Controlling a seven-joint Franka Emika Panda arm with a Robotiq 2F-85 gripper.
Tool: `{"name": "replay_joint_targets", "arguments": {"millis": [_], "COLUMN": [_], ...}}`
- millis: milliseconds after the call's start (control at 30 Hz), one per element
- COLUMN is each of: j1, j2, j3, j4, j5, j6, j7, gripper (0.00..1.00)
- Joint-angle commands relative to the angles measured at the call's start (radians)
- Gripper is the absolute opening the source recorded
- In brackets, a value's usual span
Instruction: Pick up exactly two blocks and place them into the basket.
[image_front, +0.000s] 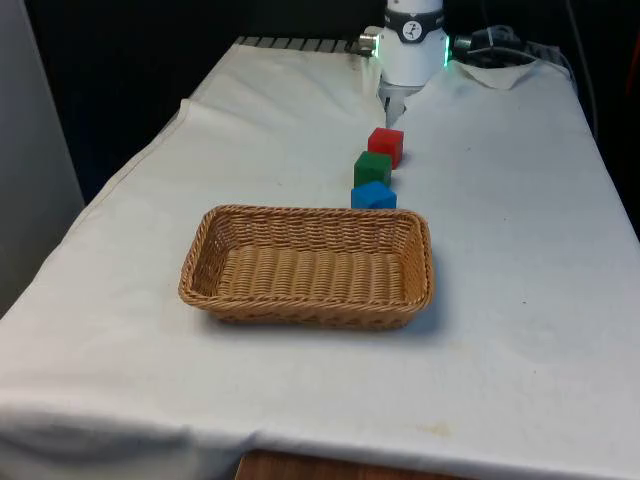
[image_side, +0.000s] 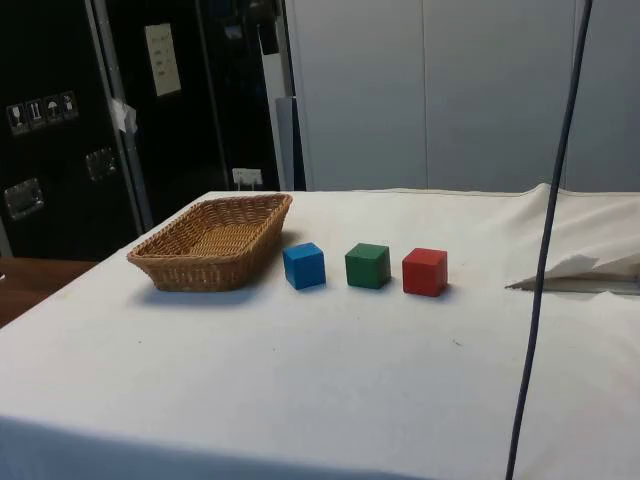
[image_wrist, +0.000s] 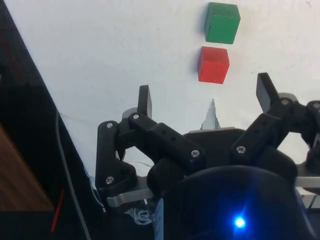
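Note:
Three blocks stand in a row on the white cloth: a red block (image_front: 386, 145) (image_side: 424, 271) (image_wrist: 213, 64), a green block (image_front: 373, 167) (image_side: 367, 265) (image_wrist: 222, 22) and a blue block (image_front: 373, 195) (image_side: 304, 265). The blue one sits closest to the woven basket (image_front: 200, 262) (image_side: 168, 266), which holds nothing. My gripper (image_wrist: 206, 95) hangs open high above the cloth, roughly over the row of blocks, with nothing between its fingers (image_wrist: 144, 100). The arm's base (image_front: 412, 45) rises at the table's far end.
A dark cable (image_side: 545, 260) hangs down across the side view's right. The cloth bunches into a fold (image_side: 575, 268) (image_front: 500, 75) near the arm's base. Open cloth lies around the basket and on the front view's right.

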Motion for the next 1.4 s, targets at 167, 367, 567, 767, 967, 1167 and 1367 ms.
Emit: {"name": "replay_joint_targets", "arguments": {"millis": [167,367,567,767,967,1167,1367], "j1": [-0.002,-0.003,-0.003,-0.006,-0.009,-0.010,-0.013], "j2": [-0.033,-0.072,-0.096,-0.145,-0.180,-0.211,-0.233], "j3": [-0.003,-0.006,-0.010,-0.016,-0.025,-0.033,-0.041], "j4": [-0.038,-0.083,-0.115,-0.172,-0.219,-0.270,-0.343], "j5": [-0.008,-0.014,-0.011,-0.017,-0.016,-0.018,-0.033], "j6": [0.013,0.035,0.049,0.093,0.119,0.149,0.191], "j7": [-0.015,-0.029,-0.042,-0.064,-0.091,-0.114,-0.126], "gripper": [1.00,1.00,1.00,1.00,1.00,1.00,1.00]}}
